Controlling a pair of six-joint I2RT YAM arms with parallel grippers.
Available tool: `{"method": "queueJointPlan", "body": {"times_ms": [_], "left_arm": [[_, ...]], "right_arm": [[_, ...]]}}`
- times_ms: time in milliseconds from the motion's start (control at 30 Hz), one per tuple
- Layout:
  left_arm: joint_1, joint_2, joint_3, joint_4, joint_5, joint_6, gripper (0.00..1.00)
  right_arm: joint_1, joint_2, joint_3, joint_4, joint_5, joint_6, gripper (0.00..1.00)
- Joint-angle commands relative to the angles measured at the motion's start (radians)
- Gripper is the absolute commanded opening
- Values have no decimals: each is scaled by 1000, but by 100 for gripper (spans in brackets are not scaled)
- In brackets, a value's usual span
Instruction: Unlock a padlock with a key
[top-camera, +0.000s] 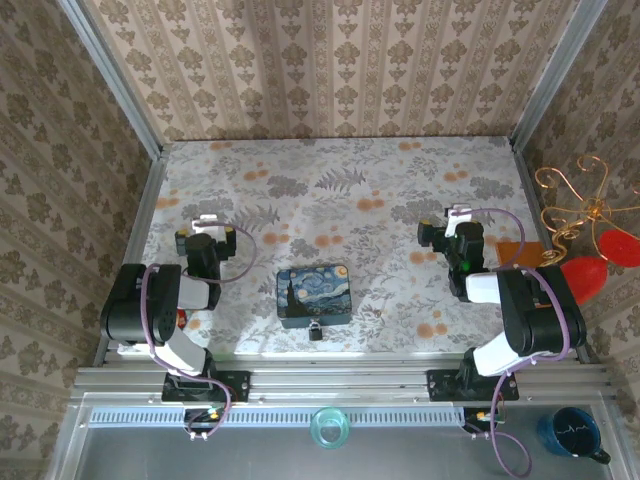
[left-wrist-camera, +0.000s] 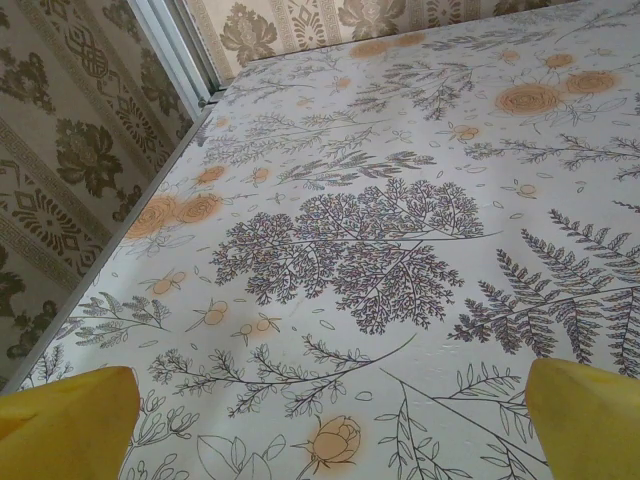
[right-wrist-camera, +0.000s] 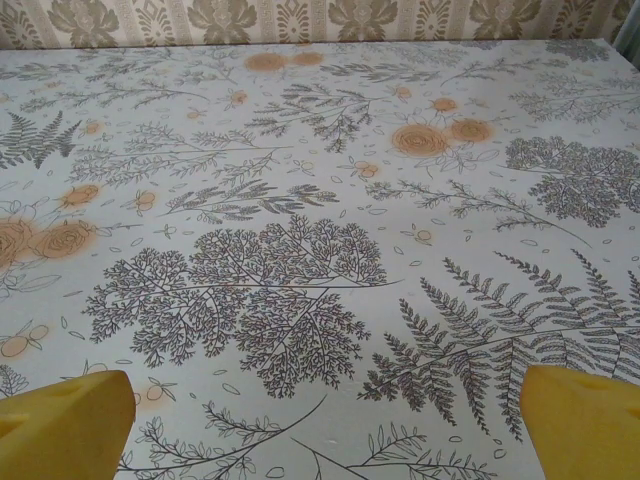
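Observation:
The tiny dark padlock (top-camera: 315, 330) with a silvery shackle hangs at the near edge of a blue Starry-Night-printed box (top-camera: 314, 290) in the middle of the table. I cannot make out the key. My left gripper (top-camera: 210, 220) hovers left of the box, well apart from it. In the left wrist view it (left-wrist-camera: 330, 425) stands open, its yellow fingers (left-wrist-camera: 70, 425) wide over bare floral cloth. My right gripper (top-camera: 459, 214) is off to the box's right. Seen from the right wrist, it (right-wrist-camera: 325, 425) is open too, with nothing between its yellow fingers (right-wrist-camera: 585, 420).
Patterned walls enclose the table on three sides, with a metal rail (top-camera: 150, 215) along the left edge. An orange flat piece (top-camera: 512, 250) lies by the right arm. In front of the right wall are a gold wire ornament (top-camera: 580, 205) and red shapes. A teal cup (top-camera: 329, 428) and a blue mug (top-camera: 570, 432) sit below the front rail.

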Motion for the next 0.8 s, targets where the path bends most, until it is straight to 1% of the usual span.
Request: {"method": "queueJointPlan", "body": {"times_ms": [0,333,433,667,767], "left_arm": [[8,-23,18,-3,14,-19,100],[27,-27,30,-31,32,-39,100],[50,-32,33,-50,59,-62,100],[51,-34,32,-46,61,-57,100],[35,-94,39,-102,65,-39,100]], "right_arm": [[-3,1,15,3,-5,8,100],[-3,1,15,3,-4,8,100],[-3,1,15,4,-5,9,100],[-3,1,14,5,-5,8,100],[-3,-3,13,4,-17,1,100]]}}
